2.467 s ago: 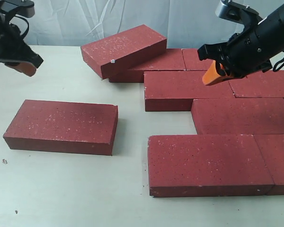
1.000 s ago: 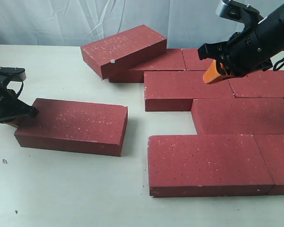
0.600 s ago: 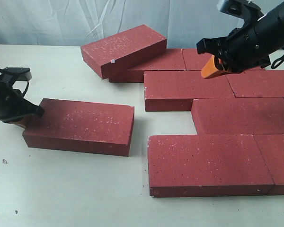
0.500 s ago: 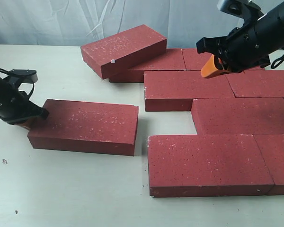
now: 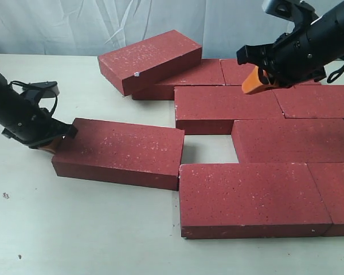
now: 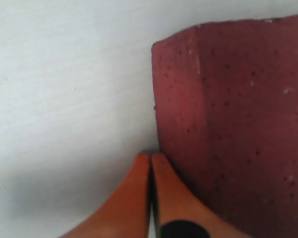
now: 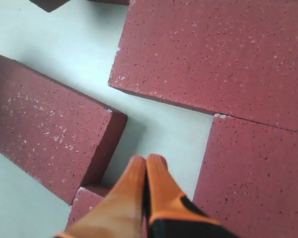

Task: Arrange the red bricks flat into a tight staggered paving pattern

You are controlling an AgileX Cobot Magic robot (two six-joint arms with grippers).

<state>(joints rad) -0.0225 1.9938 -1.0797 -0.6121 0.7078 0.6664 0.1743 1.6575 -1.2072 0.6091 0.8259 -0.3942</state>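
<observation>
One loose brick (image 5: 123, 152) lies centre-left, our left gripper (image 5: 49, 143) pinched closed against its end; right gripper (image 5: 251, 86) closed, empty, upper right. We judge it heavy, rigid, rough: push the end face.

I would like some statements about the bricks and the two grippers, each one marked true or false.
1. The left gripper is shut, its tips against the end of the loose brick. True.
2. The right gripper holds a brick. False: it is shut on nothing, in the air over the laid bricks.
3. The tilted brick at the back leans on another brick. True.
4. The loose brick stands on end. False: it lies flat on the table.
</observation>
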